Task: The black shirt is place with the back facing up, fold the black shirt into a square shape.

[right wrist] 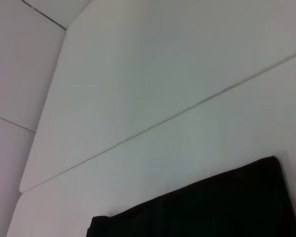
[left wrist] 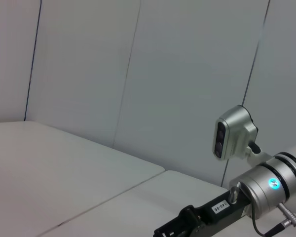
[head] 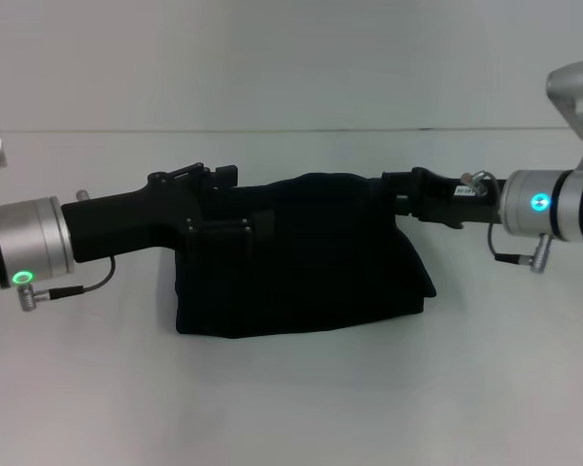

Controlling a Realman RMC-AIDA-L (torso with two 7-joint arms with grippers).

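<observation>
- The black shirt (head: 306, 257) lies on the white table (head: 291, 408) in front of the robot, already folded into a compact, roughly rectangular bundle, its near edge resting on the surface
- The left gripper (head: 209, 199) reaches in from the left at the bundle's far left corner; the right gripper (head: 398, 194) reaches in from the right at the far right corner
- Black fingers against black cloth: the left pair is apart, but whether the right pair is apart, together or clamped on the fabric cannot be told
- Risk: if the two arms pull or let go unevenly, the layers could slide and the bundle skew out of square
- Risk: a fingertip snagged in a fold could drag the top layer open on withdrawal
- Hidden: the right gripper's fingertips, the fold layers underneath and any print
- The wrist views show no fingers of their own
</observation>
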